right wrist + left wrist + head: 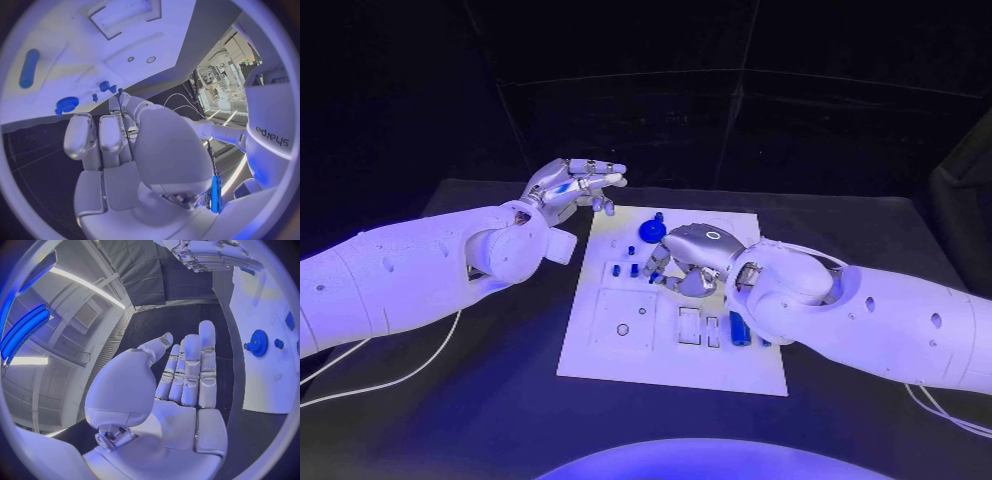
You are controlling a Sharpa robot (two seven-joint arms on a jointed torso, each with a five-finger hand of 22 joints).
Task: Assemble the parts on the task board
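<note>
White task board (678, 345) at frame centre on the black table (444, 420), dotted with small blue parts: a round gear (652, 229) near its top edge, a long peg (737, 327) toward lower right. Left hand (570, 186) raised at upper left of the board, fingers partly bent and close together, holding nothing. Right hand (687, 262) lowered over the board's middle, fingers curled; a small blue peg held at the fingertips.

A black table (473, 400) stands before dark panelled walls (733, 110), with a bright ceiling strip light (87, 285) overhead.
</note>
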